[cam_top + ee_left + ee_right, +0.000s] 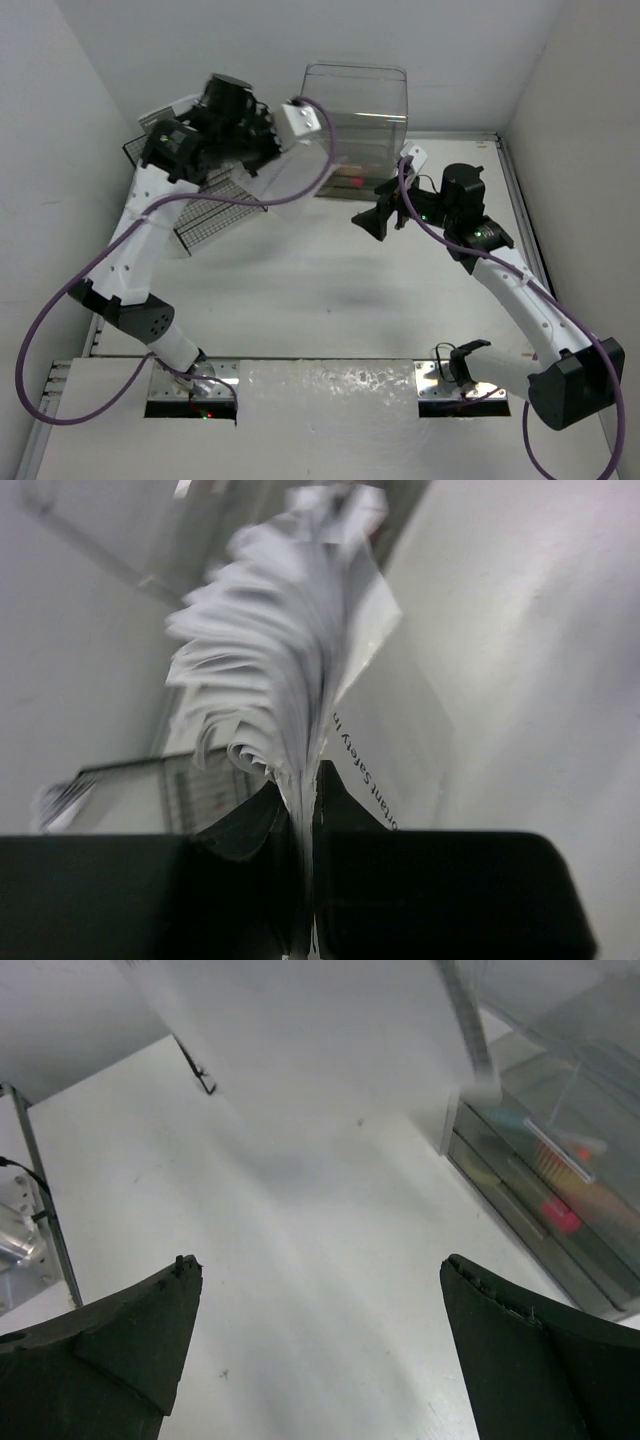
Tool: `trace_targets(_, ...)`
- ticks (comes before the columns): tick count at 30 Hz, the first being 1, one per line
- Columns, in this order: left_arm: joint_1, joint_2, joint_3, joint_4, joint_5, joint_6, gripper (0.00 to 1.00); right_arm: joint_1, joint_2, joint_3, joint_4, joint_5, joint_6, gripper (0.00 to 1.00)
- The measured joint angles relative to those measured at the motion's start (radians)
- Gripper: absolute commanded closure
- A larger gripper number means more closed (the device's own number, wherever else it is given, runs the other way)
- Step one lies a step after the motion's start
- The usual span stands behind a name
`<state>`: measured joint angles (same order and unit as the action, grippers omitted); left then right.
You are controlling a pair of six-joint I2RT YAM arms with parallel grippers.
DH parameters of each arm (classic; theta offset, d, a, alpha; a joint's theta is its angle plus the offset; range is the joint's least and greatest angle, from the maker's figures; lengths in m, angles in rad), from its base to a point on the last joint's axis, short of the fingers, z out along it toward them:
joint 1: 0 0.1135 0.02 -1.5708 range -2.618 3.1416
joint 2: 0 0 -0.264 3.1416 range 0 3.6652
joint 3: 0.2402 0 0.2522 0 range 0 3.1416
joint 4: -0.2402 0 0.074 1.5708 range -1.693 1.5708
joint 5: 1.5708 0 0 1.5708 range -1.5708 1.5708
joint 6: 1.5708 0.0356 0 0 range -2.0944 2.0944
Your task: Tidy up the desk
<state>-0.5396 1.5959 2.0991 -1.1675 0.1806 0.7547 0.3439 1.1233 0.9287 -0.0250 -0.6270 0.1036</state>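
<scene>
Underneath, the large flat white rectangular desk (330, 300) with its thin pale rim spread below both arms and filled the view beneath the right pincer (318, 1325), whose two black jaws stood wide apart with nothing between them. Just behind that pincer stood a clear plastic drawer cabinet (560, 1160) with small colourful items in its drawers. A black wire mesh tray (210, 225) sat on the desk below the left pincer (305, 815). That pincer was clamped on a white paper booklet (290, 650), whose blurred pages fanned out above the jaws.
</scene>
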Motion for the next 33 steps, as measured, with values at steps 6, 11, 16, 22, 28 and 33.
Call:
trace_targets(6,0.267,0.008,0.187,-0.110,-0.043,0.072,1.00,0.000,0.009,0.000,-0.041,0.041,-0.006,0.01)
trace_targets(11,0.425,0.042,0.252,-0.142,-0.062,0.163,1.00,0.000,0.010,-0.005,-0.042,0.051,-0.014,0.01)
trace_targets(16,0.557,0.095,0.257,-0.149,0.013,0.260,1.00,0.000,0.024,-0.023,-0.040,0.051,-0.027,0.01)
trace_targets(22,0.637,0.107,0.174,-0.124,0.087,0.387,1.00,0.000,0.060,-0.033,-0.045,0.051,-0.035,0.01)
trace_targets(28,0.709,0.143,0.190,-0.110,0.205,0.485,1.00,0.000,0.062,-0.057,-0.047,0.051,-0.040,0.01)
trace_targets(33,0.715,0.143,0.156,-0.109,0.261,0.570,1.00,0.000,0.071,-0.057,-0.047,0.050,-0.040,0.01)
